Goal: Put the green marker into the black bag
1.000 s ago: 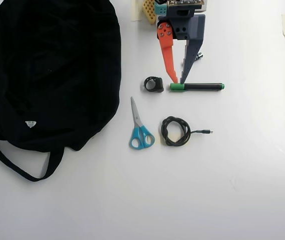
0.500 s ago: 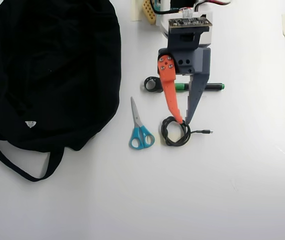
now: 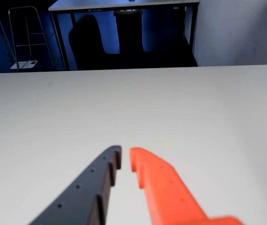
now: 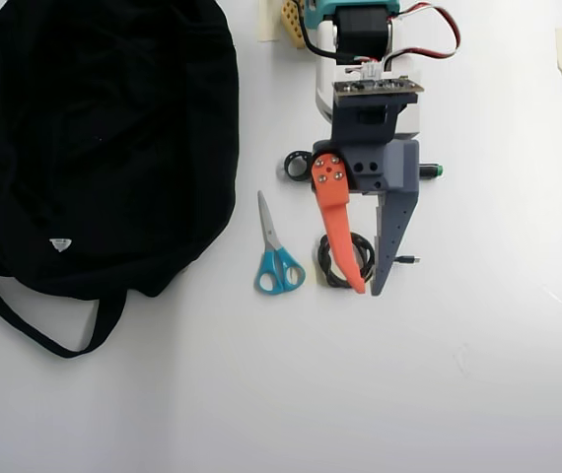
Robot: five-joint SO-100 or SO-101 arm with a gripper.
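Green marker (image 4: 431,170): we see only its tip, a short black stub ending in a small green end, poking out to the right of the arm's grey body in the overhead view; the rest lies hidden under the arm.
Black bag (image 4: 104,138): we have it filling the left of the overhead view, big, floppy and dark, a small white label low on it, a long strap looping below; well apart from the marker.
Gripper (image 4: 369,291): we watch one orange finger and one grey finger pointing down the overhead view, tips over the coiled black cable (image 4: 332,266).
Jaws: we see a narrow gap between the tips in the wrist view, nothing held there.
Scissors (image 4: 277,258): blue handles, between bag and cable.
Table (image 3: 208,122): white, bare ahead of the fingers in the wrist view.
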